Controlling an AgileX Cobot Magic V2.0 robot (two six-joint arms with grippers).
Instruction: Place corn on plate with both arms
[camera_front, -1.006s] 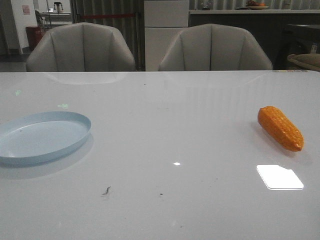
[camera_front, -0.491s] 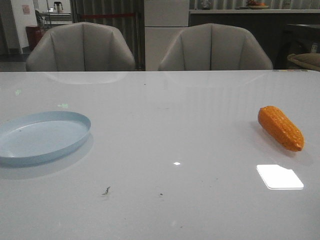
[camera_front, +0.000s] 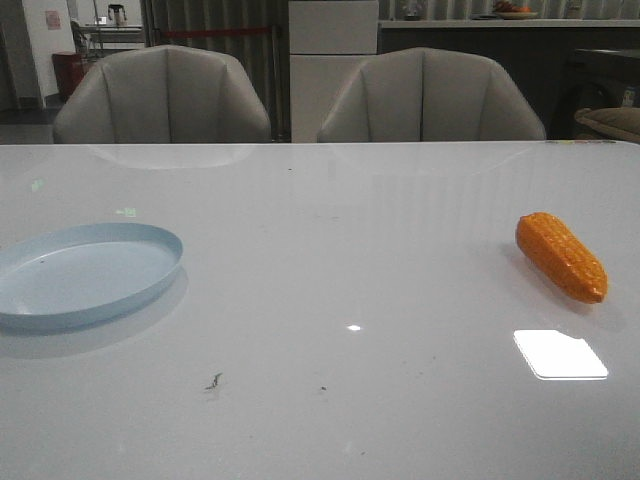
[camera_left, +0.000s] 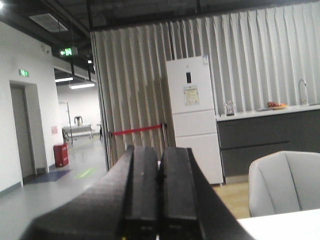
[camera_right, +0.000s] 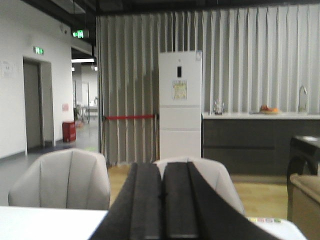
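Observation:
The orange corn (camera_front: 561, 256) lies on the white table at the right, its tip toward the near right. The pale-blue plate (camera_front: 120, 290) sits at the left edge of the front view, empty. Neither arm shows in the front view. In the left wrist view my left gripper (camera_left: 160, 152) is shut and empty, pointing level across the room. In the right wrist view my right gripper (camera_right: 162, 167) is shut and empty, pointing toward the chairs. Neither wrist view shows the corn or the plate.
Two grey chairs (camera_front: 165, 95) (camera_front: 430, 95) stand behind the table's far edge. A bright light patch (camera_front: 560, 354) reflects on the table near the corn. A white fridge (camera_right: 180, 105) and a dark counter stand at the back of the room.

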